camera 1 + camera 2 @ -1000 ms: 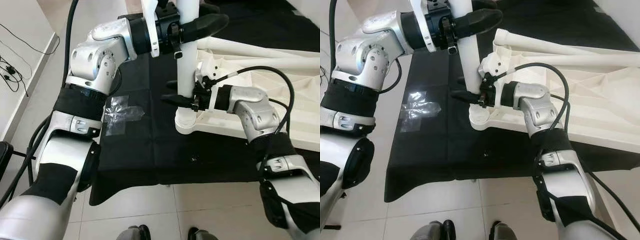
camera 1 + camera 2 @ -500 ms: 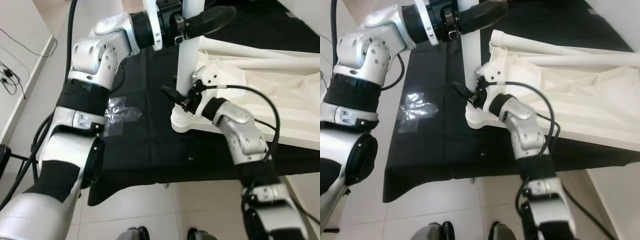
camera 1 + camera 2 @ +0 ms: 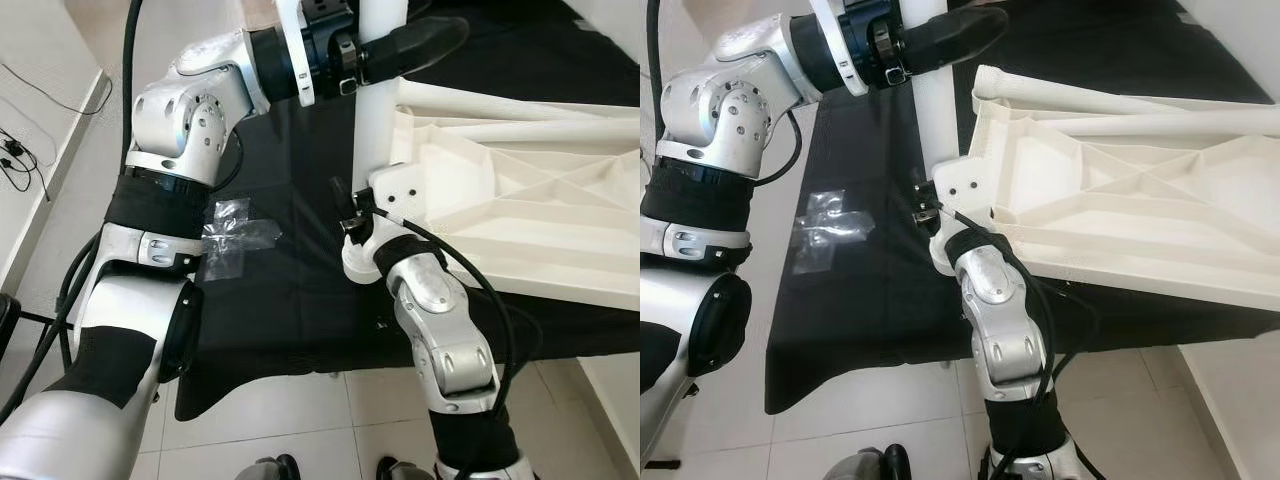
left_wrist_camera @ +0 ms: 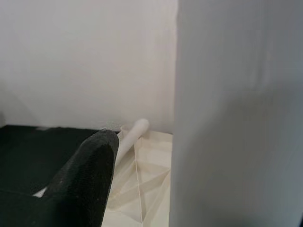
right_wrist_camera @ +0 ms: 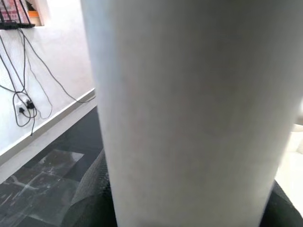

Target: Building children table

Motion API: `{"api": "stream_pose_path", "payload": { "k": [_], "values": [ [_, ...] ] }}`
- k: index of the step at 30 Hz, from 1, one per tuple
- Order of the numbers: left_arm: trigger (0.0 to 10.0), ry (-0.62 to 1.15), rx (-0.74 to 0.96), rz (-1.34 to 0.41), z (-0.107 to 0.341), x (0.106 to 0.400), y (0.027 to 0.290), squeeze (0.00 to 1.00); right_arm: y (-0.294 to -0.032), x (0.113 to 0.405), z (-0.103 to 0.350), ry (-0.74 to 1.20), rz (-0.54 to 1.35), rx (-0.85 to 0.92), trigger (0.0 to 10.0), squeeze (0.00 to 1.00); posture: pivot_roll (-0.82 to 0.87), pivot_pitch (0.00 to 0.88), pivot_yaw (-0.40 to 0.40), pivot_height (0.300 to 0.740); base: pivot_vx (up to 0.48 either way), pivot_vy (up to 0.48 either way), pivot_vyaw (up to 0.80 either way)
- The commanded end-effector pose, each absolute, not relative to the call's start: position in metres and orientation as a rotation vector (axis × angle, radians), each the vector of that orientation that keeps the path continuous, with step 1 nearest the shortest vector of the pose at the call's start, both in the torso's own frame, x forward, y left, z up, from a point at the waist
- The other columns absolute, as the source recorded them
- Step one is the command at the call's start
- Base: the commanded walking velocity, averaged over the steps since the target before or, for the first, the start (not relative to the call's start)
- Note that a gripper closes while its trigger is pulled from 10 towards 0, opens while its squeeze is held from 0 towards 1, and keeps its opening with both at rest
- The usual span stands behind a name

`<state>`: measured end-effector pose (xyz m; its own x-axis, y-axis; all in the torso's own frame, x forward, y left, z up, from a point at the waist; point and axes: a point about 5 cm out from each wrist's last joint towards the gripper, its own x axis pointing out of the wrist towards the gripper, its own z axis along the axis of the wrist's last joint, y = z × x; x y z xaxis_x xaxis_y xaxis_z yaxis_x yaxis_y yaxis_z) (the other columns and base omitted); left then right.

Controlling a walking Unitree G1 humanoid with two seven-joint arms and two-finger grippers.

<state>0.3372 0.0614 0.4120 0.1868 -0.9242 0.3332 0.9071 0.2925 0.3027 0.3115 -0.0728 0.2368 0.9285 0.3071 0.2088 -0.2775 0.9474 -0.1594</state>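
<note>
1. a white plastic children's tabletop (image 3: 500,190) lies upside down on a black cloth (image 3: 280,290) spread over a table, its ribbed underside facing up.
2. a white cylindrical table leg (image 3: 378,110) stands upright at the near left corner of the tabletop, its lower end set in the round corner socket (image 3: 362,258).
3. the left gripper (image 3: 400,45) reaches in from the robot's left, high on the leg; one long black finger (image 3: 425,40) lies across the leg's front, and the fingers look closed around the leg.
4. in the left wrist view the leg (image 4: 236,113) stands close on one side with a black fingertip (image 4: 90,165) beside it, the ribbed tabletop and another white leg (image 4: 130,139) lying beyond.
5. the right gripper (image 3: 348,210) is low at the leg, just above the corner socket, with the right arm coming up from below and its black cable looping beside it.
6. how far the right gripper's fingers are apart cannot be told; the right wrist view shows the leg (image 5: 194,109) very close with dark finger shapes blurred at its foot.
7. two more white legs (image 3: 1120,100) lie flat along the far edge of the tabletop.
8. a crumpled clear plastic bag (image 3: 232,240) lies on the cloth near the robot's left, well apart from the tabletop.
9. pale floor tiles (image 3: 300,410) show beyond the cloth's near edge.
</note>
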Motion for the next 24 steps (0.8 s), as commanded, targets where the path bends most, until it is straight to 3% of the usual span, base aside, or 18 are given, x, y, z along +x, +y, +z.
{"api": "stream_pose_path", "payload": {
  "k": [1, 2, 3, 4, 14, 15, 16, 17, 18, 19, 20, 24],
  "values": [
    [10.0, -0.488, 0.048, -1.282, 0.409, 0.337, 0.066, 0.00, -0.075, 0.317, 0.210, -0.093, 0.293, -0.131, 0.0, 0.00, -0.05, 0.233, 0.082, 0.740, 0.000, 0.000, 0.00],
    [1.2, -0.480, 0.044, -1.288, 0.408, 0.337, 0.066, 0.00, -0.076, 0.315, 0.212, -0.099, 0.275, -0.133, 0.0, 0.00, -0.06, 0.235, 0.083, 0.740, 0.000, 0.000, 0.00],
    [1.2, -0.480, 0.044, -1.288, 0.408, 0.337, 0.066, 0.00, -0.076, 0.315, 0.212, -0.099, 0.275, -0.133, 0.0, 0.00, -0.06, 0.235, 0.083, 0.740, 0.000, 0.000, 0.00],
    [0.0, -0.471, 0.041, -1.297, 0.406, 0.336, 0.065, 0.00, -0.075, 0.313, 0.214, -0.102, 0.259, -0.133, 0.0, 0.00, -0.05, 0.234, 0.085, 0.740, 0.000, 0.000, 0.00],
    [0.0, -0.432, 0.038, -1.343, 0.403, 0.333, 0.061, 0.00, -0.073, 0.308, 0.215, -0.088, 0.218, -0.117, 0.0, 0.00, -0.05, 0.238, 0.093, 0.740, 0.000, 0.000, 0.00],
    [0.0, -0.431, 0.038, -1.346, 0.403, 0.333, 0.061, 0.00, -0.073, 0.308, 0.217, -0.096, 0.218, -0.109, 2.8, 0.00, -0.05, 0.237, 0.094, 0.740, 0.000, 0.000, 0.00],
    [0.0, -0.431, 0.038, -1.346, 0.403, 0.333, 0.061, 0.00, -0.073, 0.308, 0.217, -0.096, 0.218, -0.109, 2.8, 0.00, -0.05, 0.237, 0.094, 0.740, 0.000, 0.000, 0.00],
    [0.0, -0.429, 0.040, -1.351, 0.403, 0.333, 0.060, 0.00, -0.072, 0.310, 0.220, -0.122, 0.237, -0.106, 10.0, 0.00, -0.05, 0.237, 0.095, 0.740, 0.000, 0.000, 0.00],
    [0.0, -0.428, 0.040, -1.357, 0.404, 0.332, 0.059, 0.00, -0.074, 0.313, 0.224, -0.146, 0.287, -0.091, 10.0, 0.08, -0.04, 0.237, 0.097, 0.740, 0.000, 0.000, 0.00],
    [0.0, -0.428, 0.040, -1.357, 0.404, 0.332, 0.059, 0.00, -0.074, 0.313, 0.224, -0.146, 0.287, -0.091, 10.0, 0.08, -0.04, 0.237, 0.097, 0.740, 0.000, 0.000, 0.00],
    [0.0, -0.427, 0.043, -1.362, 0.404, 0.332, 0.058, 0.00, -0.074, 0.316, 0.228, -0.161, 0.364, -0.070, 10.0, 1.00, -0.04, 0.237, 0.097, 0.740, 0.000, 0.000, 0.00],
    [0.0, -0.421, 0.048, -1.377, 0.404, 0.330, 0.054, 0.00, -0.084, 0.327, 0.242, -0.202, 0.632, -0.041, 10.0, 1.00, -0.04, 0.238, 0.098, 0.740, 0.000, 0.000, 0.00]
  ]
}}
